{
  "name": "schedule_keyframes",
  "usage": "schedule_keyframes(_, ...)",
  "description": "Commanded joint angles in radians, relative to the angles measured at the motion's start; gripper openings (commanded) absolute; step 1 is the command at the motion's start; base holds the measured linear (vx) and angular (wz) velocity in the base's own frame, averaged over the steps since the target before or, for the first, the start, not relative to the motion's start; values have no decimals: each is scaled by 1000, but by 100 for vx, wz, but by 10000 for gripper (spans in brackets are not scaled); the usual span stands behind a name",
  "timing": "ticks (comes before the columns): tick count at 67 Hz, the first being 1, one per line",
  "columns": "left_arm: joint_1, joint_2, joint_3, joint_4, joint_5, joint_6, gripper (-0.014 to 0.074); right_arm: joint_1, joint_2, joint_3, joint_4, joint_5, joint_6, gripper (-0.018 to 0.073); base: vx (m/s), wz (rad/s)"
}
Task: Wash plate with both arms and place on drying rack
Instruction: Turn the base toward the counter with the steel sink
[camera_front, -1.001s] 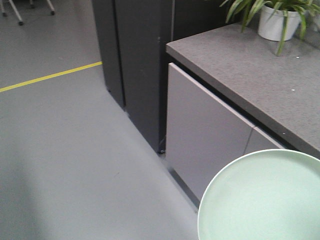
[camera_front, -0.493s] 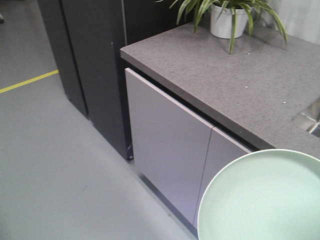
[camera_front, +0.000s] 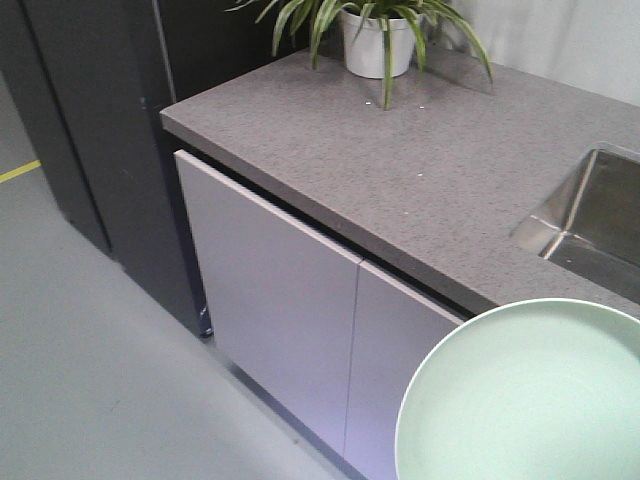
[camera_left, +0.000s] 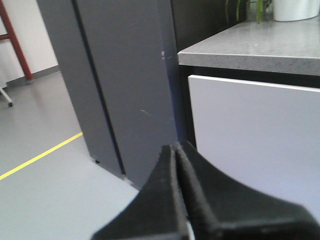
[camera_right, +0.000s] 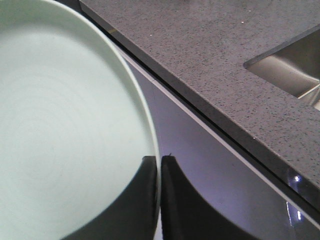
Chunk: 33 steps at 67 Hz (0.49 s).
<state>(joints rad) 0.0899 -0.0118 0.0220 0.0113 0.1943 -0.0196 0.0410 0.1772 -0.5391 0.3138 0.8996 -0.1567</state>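
Sink (camera_front: 590, 215) swung into view over the last second, which read as lining up for the wash, plate (camera_front: 530, 400) held out in front of the sink with its rim pinched in the right gripper (camera_right: 159, 162) (left gripper (camera_left: 176, 152) was closed, empty).

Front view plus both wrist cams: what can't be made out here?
- plate: the front view cuts it off at the bottom and right edges, and its underside is unseen.
- sink: the front view shows only a corner, cut off by the right edge.
- drying rack: in no view.
- right gripper: shut on the plate's rim, with its body cut off by the bottom edge of the right wrist view.
- left gripper: shut, with its body likewise cut off in the left wrist view.
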Motion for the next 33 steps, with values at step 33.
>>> schedule_keyframes(33, -8, -13, -21, -2, -73, -7, -7, -5, 11, -24, 12, -71, 0, -1, 8, -31)
